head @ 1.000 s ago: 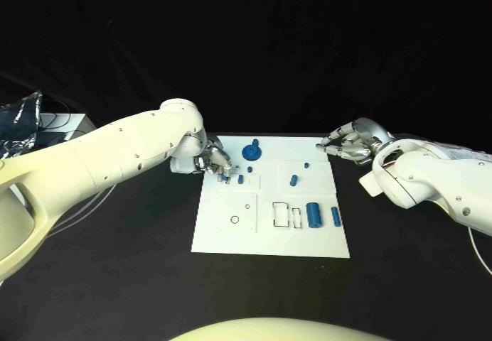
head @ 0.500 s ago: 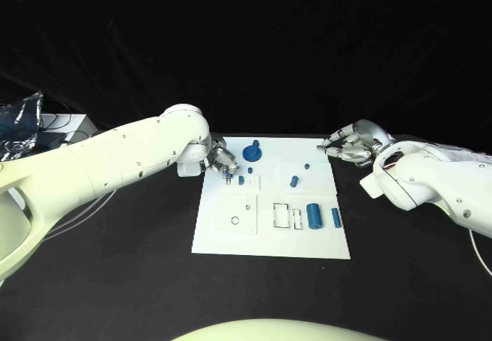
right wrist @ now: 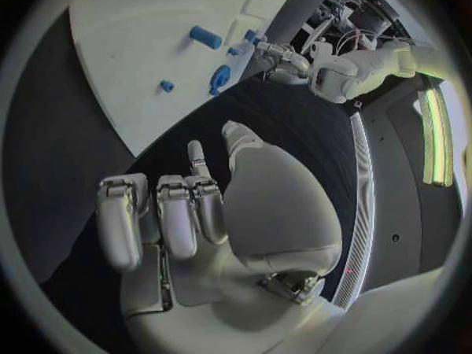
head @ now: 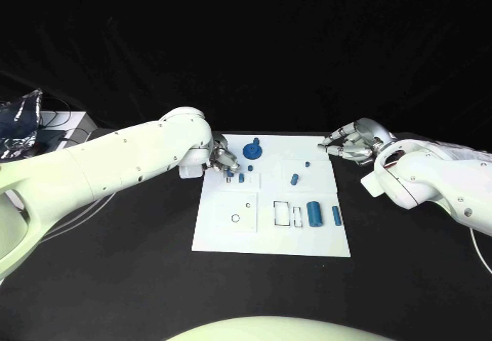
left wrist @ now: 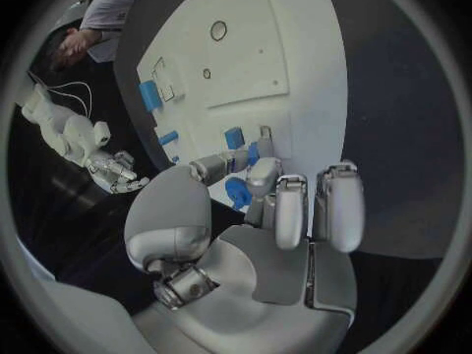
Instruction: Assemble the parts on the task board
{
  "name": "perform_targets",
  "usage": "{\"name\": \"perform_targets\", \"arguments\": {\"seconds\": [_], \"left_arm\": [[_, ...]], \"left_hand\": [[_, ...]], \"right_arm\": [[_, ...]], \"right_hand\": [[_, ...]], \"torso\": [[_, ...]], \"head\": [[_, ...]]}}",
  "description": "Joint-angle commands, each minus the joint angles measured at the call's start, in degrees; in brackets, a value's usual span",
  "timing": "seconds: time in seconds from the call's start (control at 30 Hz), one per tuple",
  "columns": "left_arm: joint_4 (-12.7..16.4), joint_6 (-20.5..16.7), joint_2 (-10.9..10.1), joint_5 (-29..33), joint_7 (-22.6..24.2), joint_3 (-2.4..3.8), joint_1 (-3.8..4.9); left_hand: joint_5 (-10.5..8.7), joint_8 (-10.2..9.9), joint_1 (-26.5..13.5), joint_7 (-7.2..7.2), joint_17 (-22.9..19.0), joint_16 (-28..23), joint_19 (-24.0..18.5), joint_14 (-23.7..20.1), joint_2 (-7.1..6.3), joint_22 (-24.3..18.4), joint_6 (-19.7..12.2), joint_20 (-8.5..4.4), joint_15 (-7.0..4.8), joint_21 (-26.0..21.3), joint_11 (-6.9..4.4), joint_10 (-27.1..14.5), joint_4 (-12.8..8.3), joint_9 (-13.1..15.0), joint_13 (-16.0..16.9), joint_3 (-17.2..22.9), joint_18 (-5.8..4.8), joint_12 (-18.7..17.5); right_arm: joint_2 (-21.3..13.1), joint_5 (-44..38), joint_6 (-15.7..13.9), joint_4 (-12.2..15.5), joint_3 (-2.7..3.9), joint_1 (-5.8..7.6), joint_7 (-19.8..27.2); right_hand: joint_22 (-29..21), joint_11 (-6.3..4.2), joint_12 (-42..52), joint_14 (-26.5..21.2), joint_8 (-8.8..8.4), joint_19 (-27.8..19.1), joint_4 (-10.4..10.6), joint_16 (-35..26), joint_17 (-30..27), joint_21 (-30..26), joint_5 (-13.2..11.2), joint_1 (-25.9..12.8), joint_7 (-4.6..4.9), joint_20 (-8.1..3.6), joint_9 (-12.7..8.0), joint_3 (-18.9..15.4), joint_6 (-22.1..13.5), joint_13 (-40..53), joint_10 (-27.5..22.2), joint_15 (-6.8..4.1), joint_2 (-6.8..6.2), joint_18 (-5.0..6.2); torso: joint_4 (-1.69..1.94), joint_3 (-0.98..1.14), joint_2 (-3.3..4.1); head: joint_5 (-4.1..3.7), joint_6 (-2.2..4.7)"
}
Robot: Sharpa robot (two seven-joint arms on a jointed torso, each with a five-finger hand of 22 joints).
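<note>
Where the left hand (head: 222, 160) meets the task board (head: 269, 238) at its far left corner, the head view shows the fingers beside the small blue parts there, but contact with them cannot be confirmed from that view. The left wrist view shows the fingers (left wrist: 295, 208) curled forward over the board's edge, with a blue part (left wrist: 238, 192) just beside the fingertips; whether it is pinched or merely touched cannot be told.

The board lies flat on the black table (head: 123, 263). A blue round part with a knob (head: 252, 150) sits at its far edge. One short blue peg stands in the outlined square near the left hand; another is at that hand's fingertips. A small blue stud (head: 308, 165) and a tilted blue peg (head: 294, 180) lie in the far right square. Toward the near right corner, a thick blue cylinder (head: 313, 214) and a thinner blue rod (head: 336, 216) lie side by side, next to rectangular slots (head: 281, 212). The near left square carries two small holes (head: 237, 219).

The right hand (head: 348, 147) hovers off the board's far right corner, above the table. In the right wrist view its fingers (right wrist: 177, 212) are curled in toward the palm and nothing is seen in them.
</note>
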Motion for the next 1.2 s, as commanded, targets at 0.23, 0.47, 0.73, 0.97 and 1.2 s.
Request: {"name": "perform_targets", "arguments": {"seconds": [0.23, 0.47, 0.73, 0.97, 1.2], "left_arm": [[1.8, -2.7, -0.9, -2.7, -0.2, -0.10, -0.49], [2.5, -3.3, -1.3, -3.2, -0.1, -0.13, -0.97], [3.0, -2.9, -1.7, -3.5, -0.2, -0.13, -1.77], [3.6, -2.6, -2.0, -3.3, -0.3, -0.13, -2.16], [4.0, -2.4, -2.4, -3.3, -0.4, -0.14, -2.31]], "left_hand": [[0.38, 0.1, 1.5, -2.18, 15.1, 0.2, 0.6, 5.9, 0.58, 7.2, 2.7, -0.12, -0.29, 0.4, -0.33, 0.9, -5.8, 0.0, 0.4, 5.3, -1.15, 0.3], [0.38, 0.1, 1.5, -2.18, 15.1, 0.2, 0.6, 5.9, 0.58, 7.2, 2.7, -0.12, -0.29, 0.4, -0.33, 0.9, -5.8, 0.0, 0.4, 5.3, -1.15, 0.3], [0.49, 0.1, 1.6, -2.21, 15.1, 0.2, 0.6, 5.9, 0.57, 7.2, 2.8, -0.14, -0.32, 0.4, -0.35, 1.0, -5.8, 0.0, 0.4, 5.3, -1.16, 0.3], [0.52, 0.0, 1.7, -2.21, 15.1, 0.2, 0.6, 5.9, 0.57, 7.2, 2.9, -0.15, -0.33, 0.4, -0.36, 1.1, -5.8, 0.0, 0.5, 5.3, -1.16, 0.4], [0.57, 0.0, 1.7, -2.23, 15.1, 0.2, 0.6, 5.9, 0.60, 7.2, 2.9, -0.17, -0.34, 0.4, -0.38, 1.1, -5.8, 0.0, 0.4, 5.3, -1.16, 0.3]], "right_arm": [[-0.1, 0.0, -0.1, 0.1, 0.00, -0.07, 1.3], [-0.2, 0.0, -0.1, 0.1, 0.00, -0.11, 1.3], [-0.2, 0.0, 0.0, 0.1, 0.00, -0.16, 1.3], [-0.2, 0.0, 0.1, 0.0, 0.00, -0.20, 1.3], [-0.2, 0.1, 0.2, 0.0, 0.00, -0.21, 1.3]], "right_hand": [[12.8, -0.49, 0.1, 5.6, 0.22, 4.6, 0.1, -0.2, 13.3, -0.4, 0.2, 0.4, 0.02, -0.30, 0.0, 0.4, -0.6, 14.6, 5.5, -0.53, -0.30, -0.47], [12.8, -0.49, 0.1, 5.6, 0.22, 4.6, 0.1, -0.2, 13.3, -0.4, 0.2, 0.4, 0.02, -0.30, 0.0, 0.4, -0.6, 14.6, 5.5, -0.53, -0.30, -0.47], [12.8, -0.49, 0.1, 5.6, 0.22, 4.6, 0.1, -0.2, 13.3, -0.4, 0.2, 0.4, 0.02, -0.30, 0.0, 0.4, -0.6, 14.6, 5.5, -0.53, -0.30, -0.47], [12.8, -0.49, 0.1, 5.6, 0.22, 4.6, 0.1, -0.2, 13.3, -0.4, 0.2, 0.4, 0.02, -0.30, 0.0, 0.4, -0.6, 14.6, 5.5, -0.53, -0.30, -0.47], [12.8, -0.48, 0.1, 5.6, 0.25, 4.7, 0.2, -0.2, 13.3, -0.3, 0.4, 0.3, 0.03, -0.30, 0.1, 0.5, -0.6, 14.6, 5.5, -0.52, -0.36, -0.48]], "torso": [[-0.09, 0.02, -0.02], [-0.02, -0.01, -0.01], [-0.07, 0.02, -0.07], [-0.09, 0.05, -0.05], [-0.02, 0.05, -0.08]], "head": [[0.17, -0.19], [0.18, -0.34], [0.26, -0.59], [0.32, -0.68], [0.37, -0.82]]}}
